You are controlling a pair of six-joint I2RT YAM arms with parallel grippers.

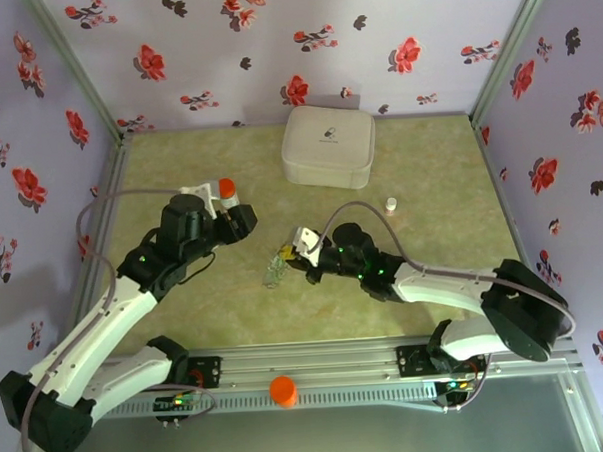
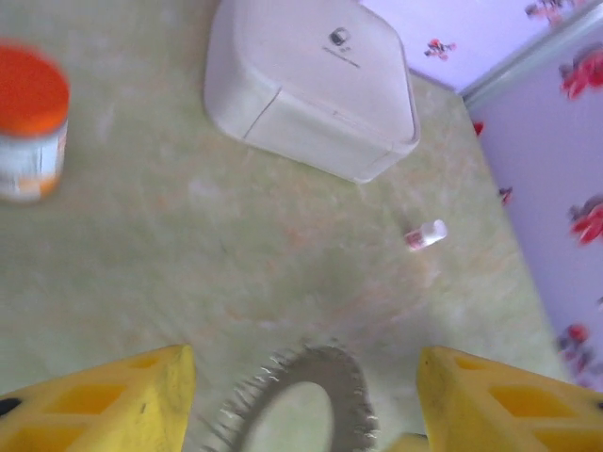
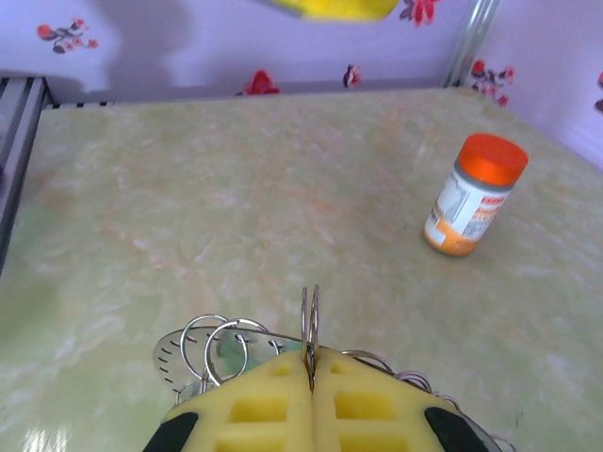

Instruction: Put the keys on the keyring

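Keyring (image 2: 344,381) hangs in the air near the table's centre, with the keys (image 1: 275,270) bunched beside it. I see the right fingers (image 3: 311,395) fully closed, pinching an upright split ring (image 3: 310,315). The left fingers (image 2: 141,395) stand well apart and grip nothing.

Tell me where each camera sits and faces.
Top external: above and behind the bases, looking down on the table; both arms, left pincer and right pincer show.
Left wrist: on the left arm, facing the white box; its open yellow fingers show.
Right wrist: low, facing the orange-capped bottle; its pincer is shut on a thin metal ring.
Shared: both wrist views hold that bottle.
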